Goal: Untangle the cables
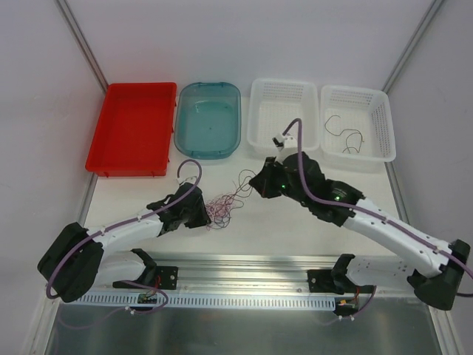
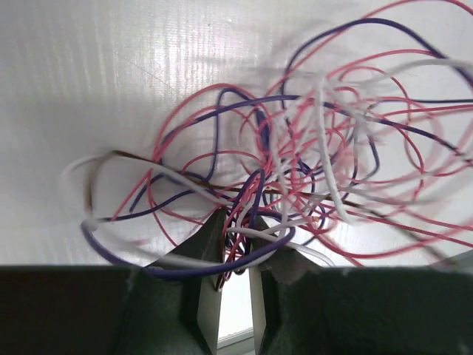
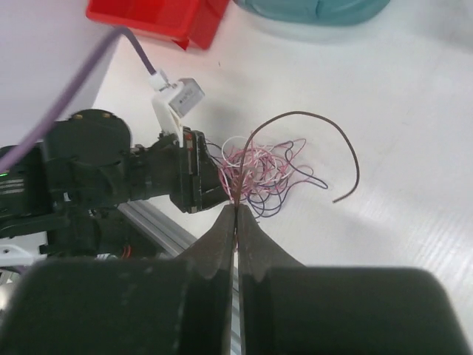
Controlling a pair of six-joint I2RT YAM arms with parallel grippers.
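Cables: thin, smooth plastic sheathing. The table is matt white board, finely ribbed. Red tray is shiny hard plastic. The teal tub is translucent, glossy plastic. The baskets are white perforated plastic. The rail looks like bare brushed metal.

Both arms stretched inward. L hand narrowed, nipping cables; R hand fully closed.

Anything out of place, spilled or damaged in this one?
Nothing stands out. The wire clump lies on the table between the left gripper and right gripper, both pinching strands; a few loose strands lie inside the far-right white basket, none spilled.
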